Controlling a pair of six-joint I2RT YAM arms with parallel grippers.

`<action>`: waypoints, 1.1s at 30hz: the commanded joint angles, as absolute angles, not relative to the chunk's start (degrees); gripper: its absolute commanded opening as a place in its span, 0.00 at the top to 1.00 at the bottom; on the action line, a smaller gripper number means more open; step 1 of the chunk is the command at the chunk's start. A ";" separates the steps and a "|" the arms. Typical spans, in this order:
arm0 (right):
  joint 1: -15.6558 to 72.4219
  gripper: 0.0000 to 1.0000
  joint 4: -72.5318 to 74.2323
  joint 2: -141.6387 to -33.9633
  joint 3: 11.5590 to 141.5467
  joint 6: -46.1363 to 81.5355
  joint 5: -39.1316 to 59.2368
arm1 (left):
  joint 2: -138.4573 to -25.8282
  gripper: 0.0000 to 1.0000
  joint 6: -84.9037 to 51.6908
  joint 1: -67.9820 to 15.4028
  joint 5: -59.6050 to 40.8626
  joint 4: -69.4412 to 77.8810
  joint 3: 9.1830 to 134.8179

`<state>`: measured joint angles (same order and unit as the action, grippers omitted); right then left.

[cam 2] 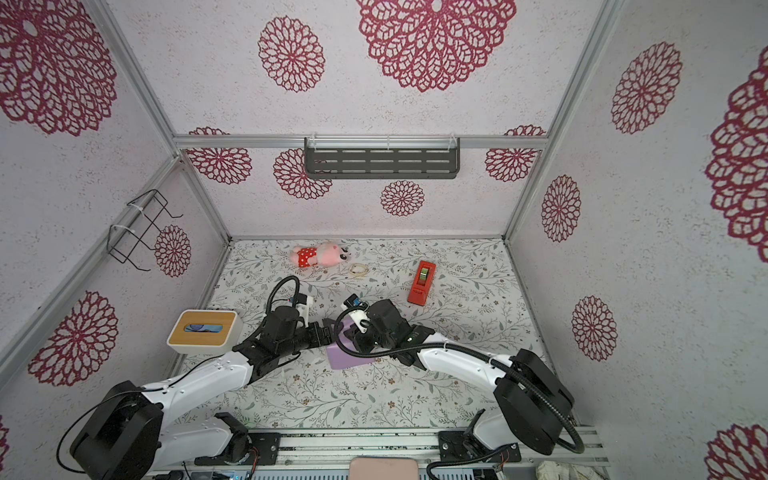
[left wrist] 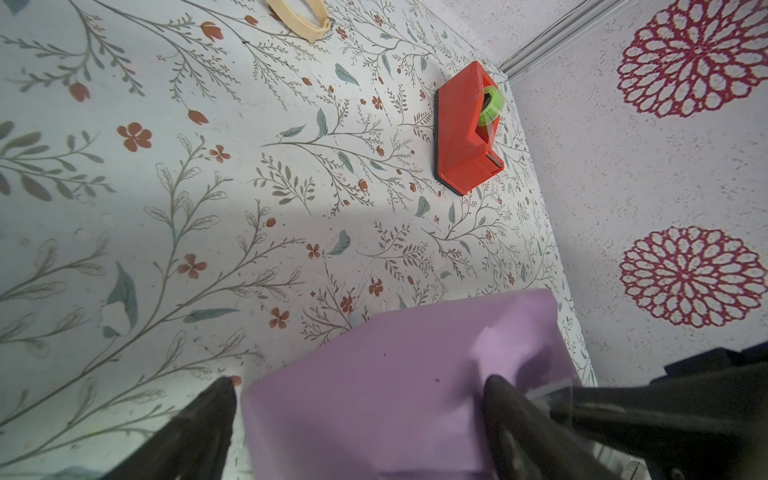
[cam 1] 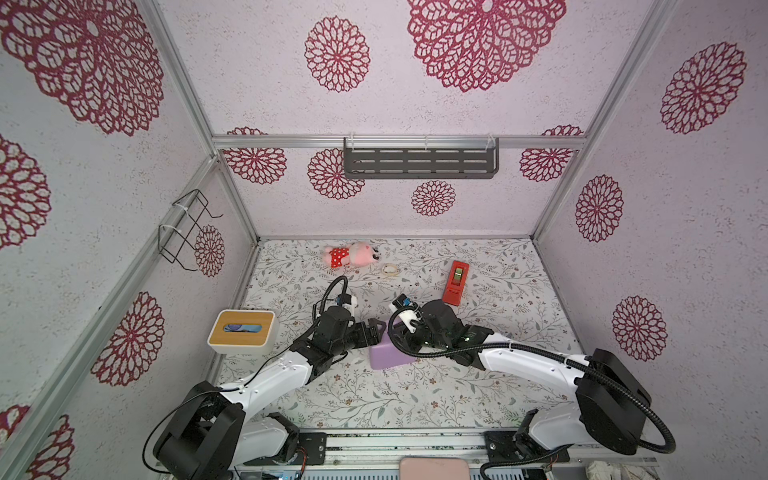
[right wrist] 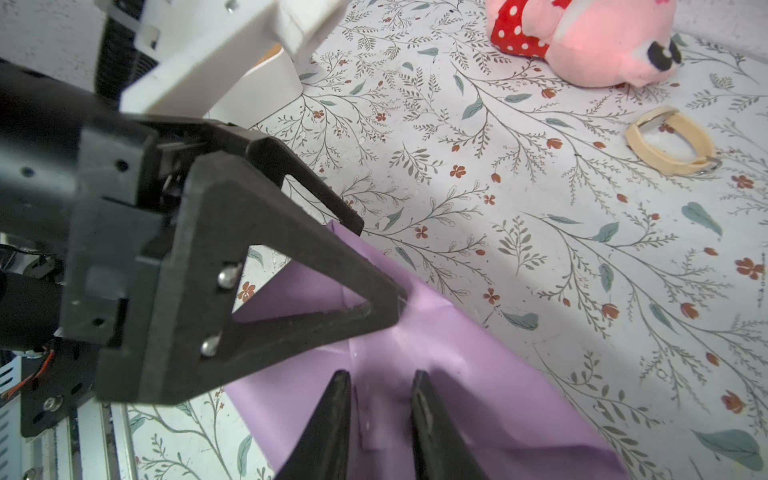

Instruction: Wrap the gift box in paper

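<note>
Wrapping is judged nearly done, taping left: the paper (cam 1: 386,355) seemingly hides the whole box, left gripper (left wrist: 359,382) spread wide astride it, right gripper (right wrist: 380,374) slightly parted.

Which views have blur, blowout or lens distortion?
In both top views the frame posts splay from the wide lens; light is even. Left wrist view: left tool's fingers blurred, tape dispenser sharp, shadow over part of the table. Right wrist view: plush toy evenly exposed, not blown out; paper crisp.
</note>
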<state>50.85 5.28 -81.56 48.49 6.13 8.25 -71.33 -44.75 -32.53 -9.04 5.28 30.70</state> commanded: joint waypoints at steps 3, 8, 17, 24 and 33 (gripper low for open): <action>50.69 0.61 -2.87 -81.21 48.03 6.11 3.12 | -72.42 0.06 -43.24 -32.43 -9.49 -2.38 28.92; 50.69 0.49 -3.79 -80.98 49.24 7.09 0.68 | -72.25 0.06 -43.20 -32.43 -9.49 -2.48 28.87; 50.53 0.39 -2.64 -76.17 49.78 10.46 -0.13 | -72.25 0.06 -42.94 -32.43 -9.37 -2.70 28.92; 49.92 0.37 0.88 -70.70 47.99 16.82 6.02 | -72.68 0.06 -42.89 -32.43 -9.48 -2.55 28.93; 50.16 0.50 1.60 -70.73 45.99 18.72 13.17 | -72.51 0.06 -42.98 -32.43 -9.32 -2.37 28.65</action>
